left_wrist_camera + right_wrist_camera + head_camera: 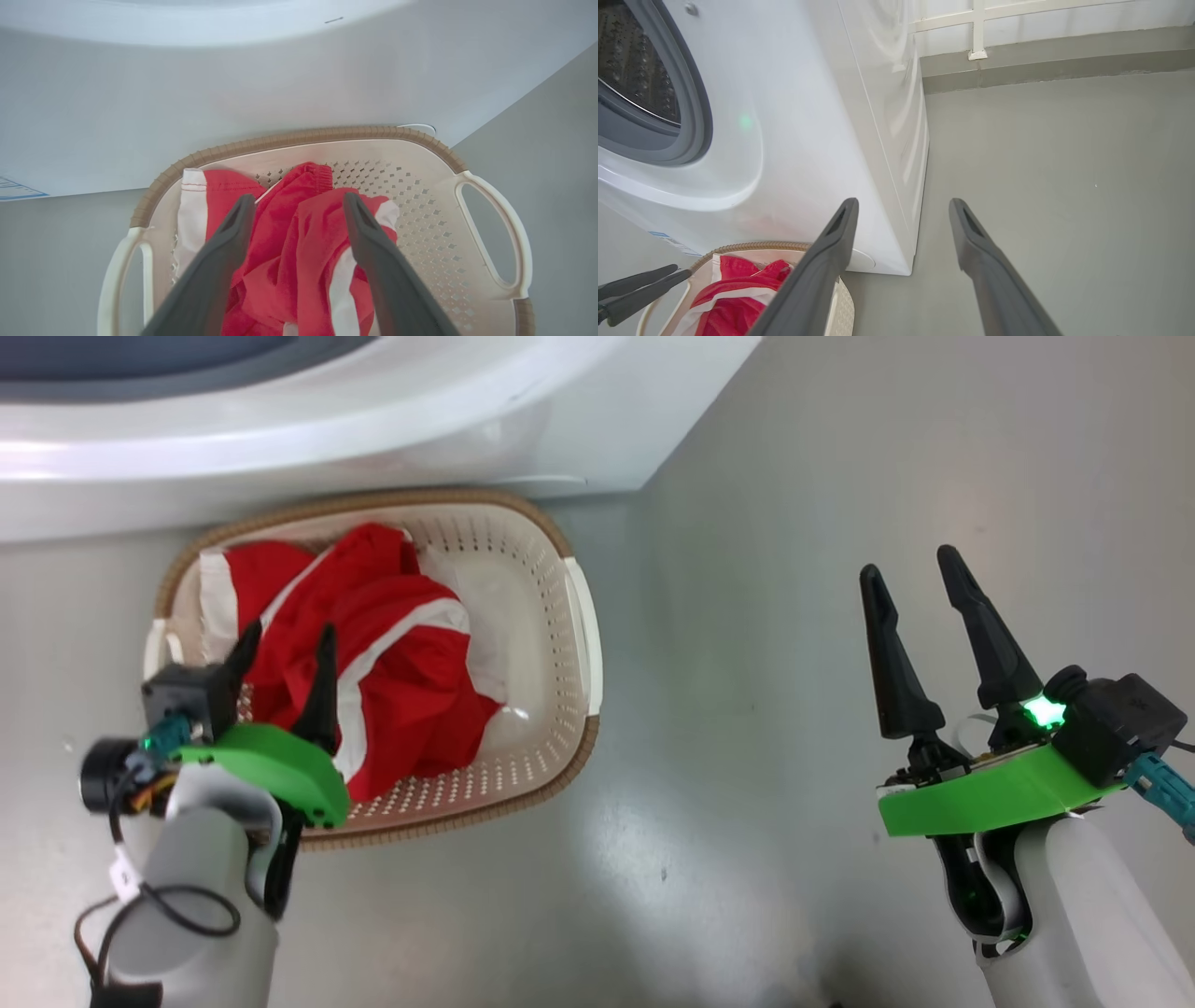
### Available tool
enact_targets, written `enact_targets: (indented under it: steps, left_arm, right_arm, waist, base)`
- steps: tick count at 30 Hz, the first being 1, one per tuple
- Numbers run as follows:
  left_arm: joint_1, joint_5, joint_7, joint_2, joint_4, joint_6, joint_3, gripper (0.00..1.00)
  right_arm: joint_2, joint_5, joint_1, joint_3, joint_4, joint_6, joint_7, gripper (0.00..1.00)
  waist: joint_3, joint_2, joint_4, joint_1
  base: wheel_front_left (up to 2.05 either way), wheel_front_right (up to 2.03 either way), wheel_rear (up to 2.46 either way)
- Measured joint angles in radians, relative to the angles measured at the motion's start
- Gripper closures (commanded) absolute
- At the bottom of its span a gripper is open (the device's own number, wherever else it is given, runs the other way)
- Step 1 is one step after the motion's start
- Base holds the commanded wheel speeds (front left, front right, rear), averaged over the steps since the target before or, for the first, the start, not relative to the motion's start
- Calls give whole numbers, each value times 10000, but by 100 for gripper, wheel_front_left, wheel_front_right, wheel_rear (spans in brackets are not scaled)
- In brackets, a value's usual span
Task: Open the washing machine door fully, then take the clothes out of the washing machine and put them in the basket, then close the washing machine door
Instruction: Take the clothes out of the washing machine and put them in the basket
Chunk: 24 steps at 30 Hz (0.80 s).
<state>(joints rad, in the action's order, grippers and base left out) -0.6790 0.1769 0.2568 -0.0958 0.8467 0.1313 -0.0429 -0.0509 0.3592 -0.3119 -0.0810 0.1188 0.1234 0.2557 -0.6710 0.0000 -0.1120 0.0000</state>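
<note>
Laundry corner: white washing machine (808,116), basket (581,644), bare grey floor (794,616).

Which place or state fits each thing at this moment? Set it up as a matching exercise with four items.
Things:
1. clothes
2. basket
3. left gripper
4. right gripper

Places or states:
A. open over bare floor
B. on the floor in front of the washing machine
C. open above the clothes
D. lying in the basket

Pairs: 1-D, 2-B, 3-C, 4-A
</note>
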Motion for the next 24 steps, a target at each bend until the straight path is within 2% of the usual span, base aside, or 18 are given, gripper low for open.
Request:
enact_targets:
  steps: [7,24]
  left_arm:
    - [756,100,0,75,-771,0,194,0]
    - [3096,169,0,282,-3043,0,836,0]
  right_arm:
    - [0,-13,144,12,117,0,0,0]
    - [10,-180,1578,251,616,0,0,0]
  waist:
    - [749,0,65,0]
    - [3192,0,379,0]
  base:
    - [0,0,0]
    - [0,0,0]
